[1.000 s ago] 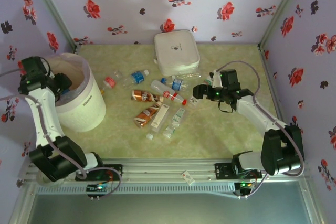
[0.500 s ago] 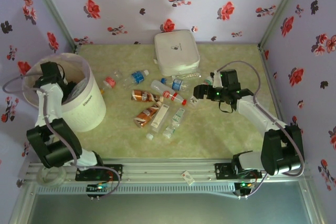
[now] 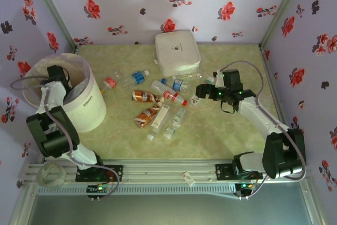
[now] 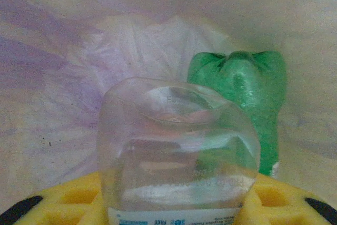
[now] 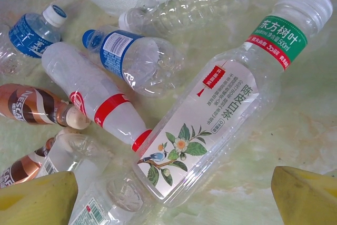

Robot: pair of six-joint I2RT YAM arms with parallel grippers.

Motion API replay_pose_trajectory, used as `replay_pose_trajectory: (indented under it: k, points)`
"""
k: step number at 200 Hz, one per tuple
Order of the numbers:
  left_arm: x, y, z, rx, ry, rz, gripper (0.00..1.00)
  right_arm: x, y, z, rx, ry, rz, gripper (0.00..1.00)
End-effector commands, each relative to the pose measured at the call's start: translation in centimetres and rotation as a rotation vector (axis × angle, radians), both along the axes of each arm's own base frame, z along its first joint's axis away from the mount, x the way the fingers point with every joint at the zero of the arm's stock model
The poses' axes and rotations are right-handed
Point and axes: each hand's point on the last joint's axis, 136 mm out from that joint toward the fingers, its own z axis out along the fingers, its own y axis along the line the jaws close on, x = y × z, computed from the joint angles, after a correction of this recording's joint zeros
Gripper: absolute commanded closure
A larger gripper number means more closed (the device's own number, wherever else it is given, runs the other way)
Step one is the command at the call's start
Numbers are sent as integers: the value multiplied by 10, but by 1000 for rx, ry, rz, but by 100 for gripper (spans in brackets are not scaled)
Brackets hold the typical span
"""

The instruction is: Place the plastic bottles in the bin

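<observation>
My left gripper is down inside the bin, a white bucket with a pale bag liner. It is shut on a clear plastic bottle, held between the yellow pads. A green bottle lies in the bag behind it. My right gripper is open just above a clear tea bottle with a white flower label, which lies flat on the table. Several more plastic bottles are strewn mid-table, among them a red-banded one and a blue-capped one.
A flat white square box sits at the back of the table, just beyond the bottles. Brown-wrapped bottles lie at the left of the pile. Flowered walls close in the table on three sides.
My left arm has gone almost straight down through the bin's opening and lowered the clear bottle inside. The right arm has barely shifted.
</observation>
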Motion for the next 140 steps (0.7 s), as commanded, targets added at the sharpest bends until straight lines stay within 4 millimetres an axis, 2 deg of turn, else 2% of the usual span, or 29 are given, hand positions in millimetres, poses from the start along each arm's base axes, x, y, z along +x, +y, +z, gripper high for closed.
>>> replay_pose_trajectory:
  k: [1, 24, 48, 64, 74, 85, 89, 121, 140]
  points:
    - [-3, -1, -11, 11, 37, -27, 90, -4, -9, 0, -10, 3, -41, 5]
    - [-5, -2, -19, 0, 68, -35, 85, -5, -14, 0, -21, -1, -54, 4]
    - [-5, -3, -22, -9, 78, -39, 84, -5, -18, 1, -20, -4, -66, 4]
    - [-5, -3, -23, -12, 84, -39, 78, -5, -19, 1, -17, -3, -69, 4]
    - [-5, -4, -23, -12, 84, -40, 67, -5, -20, 1, -17, -4, -73, 4]
    - [-5, -3, -22, -11, 80, -37, 45, -5, -20, 0, -17, -1, -74, 5]
    - [-4, -3, -21, -10, 76, -38, 40, -6, -21, 0, -18, -1, -75, 5]
    - [-2, -3, -10, -1, 46, -31, 14, -7, -24, 0, -19, -2, -82, 4]
    - [-1, -5, -4, 5, 28, -36, 7, -8, -25, 1, -20, -3, -87, 5]
